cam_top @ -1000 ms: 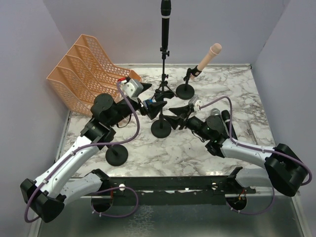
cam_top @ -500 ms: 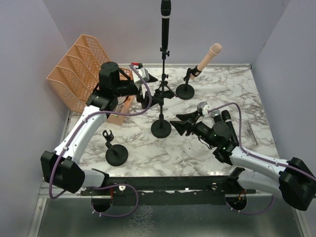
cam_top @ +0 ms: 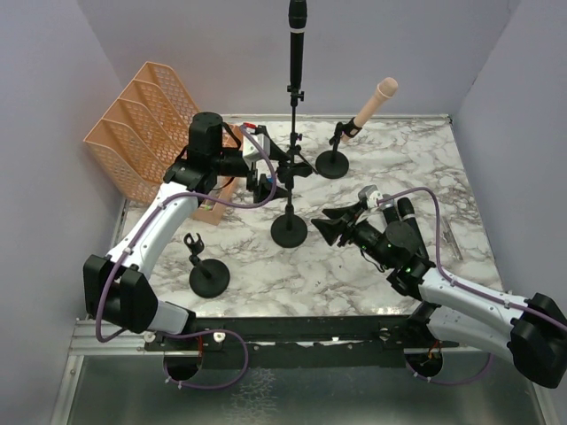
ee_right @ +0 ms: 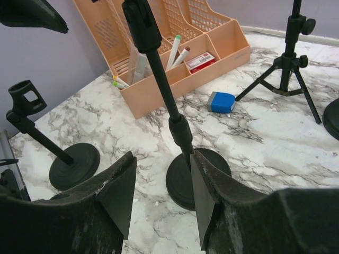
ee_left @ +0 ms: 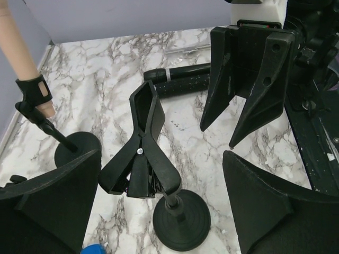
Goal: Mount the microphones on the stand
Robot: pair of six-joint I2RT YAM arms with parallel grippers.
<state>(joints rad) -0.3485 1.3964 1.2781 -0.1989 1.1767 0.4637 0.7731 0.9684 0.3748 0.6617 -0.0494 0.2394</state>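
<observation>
Left claw [ee_left: 161, 154] spread wide, released, fingers either side of empty clip [ee_left: 143, 106] on centre stand [cam_top: 289, 232], not touching it. Right claw [cam_top: 329, 222] parted too, gripping nothing, just right of that stand. We see pink microphone [cam_top: 374, 102] clipped, tilted, on small stand [cam_top: 332, 164], upper centre-right. Black microphone [cam_top: 297, 40] upright on tripod stand [cam_top: 293, 111], top centre. Two black microphones [ee_left: 185, 87] lie side by side on marble table [cam_top: 301, 274], right of centre. Another stand [cam_top: 208, 276] lower left, clip empty.
</observation>
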